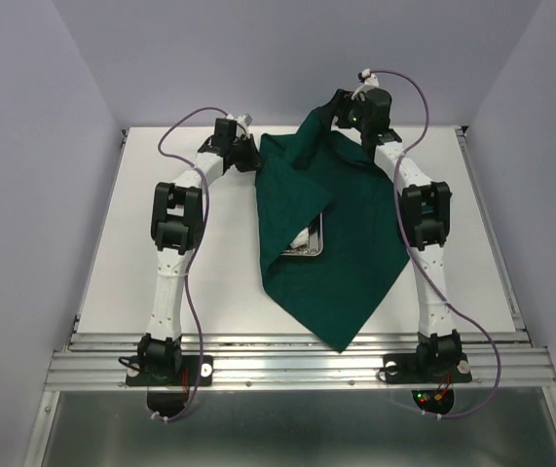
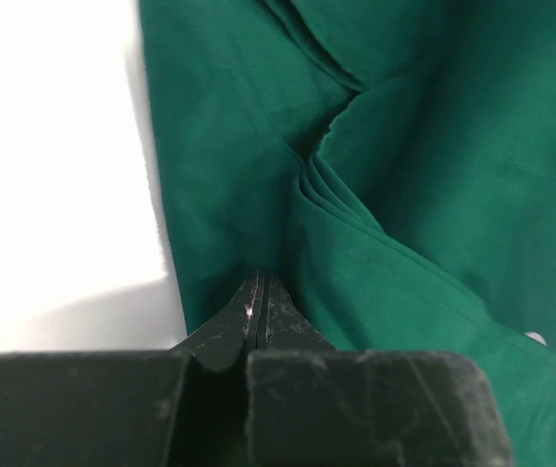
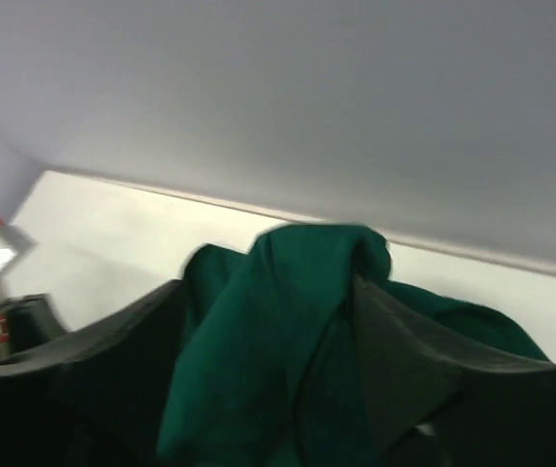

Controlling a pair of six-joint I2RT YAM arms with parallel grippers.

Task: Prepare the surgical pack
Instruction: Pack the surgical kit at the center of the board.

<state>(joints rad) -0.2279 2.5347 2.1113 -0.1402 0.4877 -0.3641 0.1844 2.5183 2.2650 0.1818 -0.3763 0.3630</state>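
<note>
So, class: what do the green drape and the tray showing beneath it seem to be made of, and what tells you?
The drape: woven fabric, probably cotton-type, matte dark green; it folds softly and the left wrist view shows fine weave. The tray: likely steel, polished; its exposed rim looks grey and reflective, though little shows.

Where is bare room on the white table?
Bare: between the left edge of the white table and the left arm; between that arm and the dark green cloth drape; right of the right arm. Crowded: the middle, where the drape partly covers the shiny steel tray.
</note>
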